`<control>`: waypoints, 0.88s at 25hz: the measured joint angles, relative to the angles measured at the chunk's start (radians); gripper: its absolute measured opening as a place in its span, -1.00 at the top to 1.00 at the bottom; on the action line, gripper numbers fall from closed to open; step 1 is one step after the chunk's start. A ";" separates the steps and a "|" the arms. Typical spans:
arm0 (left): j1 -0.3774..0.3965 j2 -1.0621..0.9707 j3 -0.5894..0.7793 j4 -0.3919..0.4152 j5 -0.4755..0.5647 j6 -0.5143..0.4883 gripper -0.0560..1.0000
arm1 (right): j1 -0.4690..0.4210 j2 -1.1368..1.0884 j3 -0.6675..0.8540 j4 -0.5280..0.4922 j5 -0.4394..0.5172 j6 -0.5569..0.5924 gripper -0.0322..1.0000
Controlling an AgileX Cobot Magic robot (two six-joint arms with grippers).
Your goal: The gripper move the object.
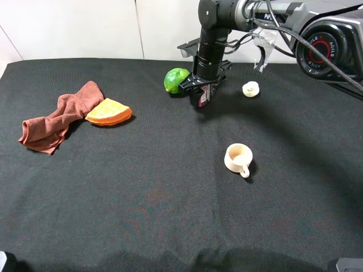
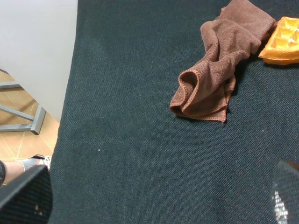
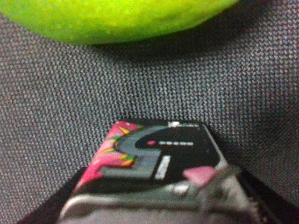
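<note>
The object, a small black box with pink sides (image 1: 205,96), stands on the black cloth table just right of a green lime (image 1: 176,79). My right gripper (image 1: 201,90) has come down on it from above on the thick black arm, and its jaws sit around the box's upper part. In the right wrist view the box (image 3: 159,154) fills the lower middle, with a gripper finger (image 3: 219,186) against its near edge and the lime (image 3: 117,18) beyond it. My left gripper (image 2: 156,198) is open and empty; only its blurred finger edges show at the frame corners.
A cream mug (image 1: 238,157) stands in front of the box to the right. A small white lump (image 1: 250,89) lies right of the arm. A brown cloth (image 1: 59,116) (image 2: 219,65) and an orange waffle piece (image 1: 109,111) (image 2: 282,39) lie at the left. The table's left edge (image 2: 70,93) shows.
</note>
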 joint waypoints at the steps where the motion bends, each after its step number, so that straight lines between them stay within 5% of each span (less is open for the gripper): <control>1: 0.000 0.000 0.000 0.000 0.000 0.000 -0.98 | 0.000 0.000 0.000 -0.001 -0.001 0.000 0.00; 9: 0.000 0.000 0.000 0.000 0.000 0.000 -0.98 | 0.000 0.000 0.000 -0.020 -0.008 0.000 -0.36; 22: 0.000 0.000 0.000 0.000 0.000 0.000 -0.98 | 0.000 0.000 0.000 -0.022 -0.012 0.000 -0.41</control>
